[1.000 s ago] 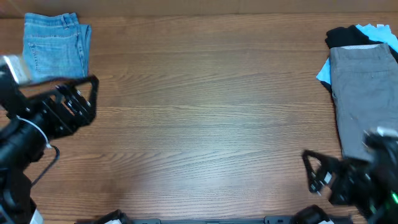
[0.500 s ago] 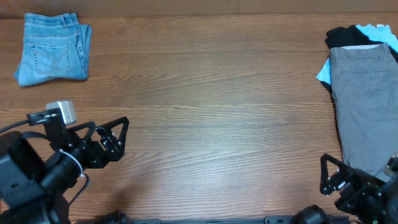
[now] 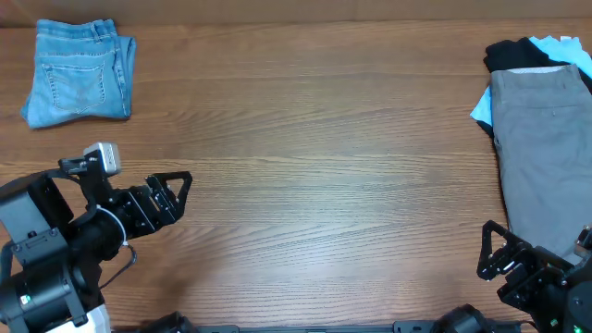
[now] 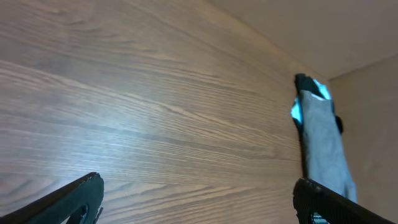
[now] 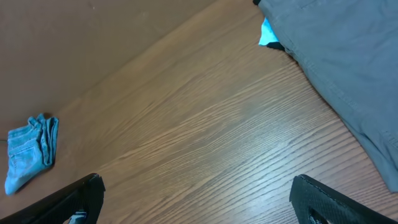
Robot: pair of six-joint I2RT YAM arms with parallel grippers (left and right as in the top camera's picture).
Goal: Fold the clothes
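Left gripper [image 3: 182, 194] high over table [image 3: 324, 139], near-left edge, jaws wide, empty; right gripper [image 3: 483, 250] likewise, near-right corner. Jeans [image 3: 79, 72] folded far-left, grey trousers [image 3: 541, 139] right.

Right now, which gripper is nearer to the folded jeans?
Left. The left gripper sits front-right of the folded jeans; the right gripper is across the table, beside the grey trousers.

The jeans [image 3: 78, 72] are faded light blue, the trousers [image 3: 541, 148] grey, the table [image 3: 324, 166] brown wood-grain.

Folded light-blue jeans [image 3: 78, 72] lie at the table's far-left corner
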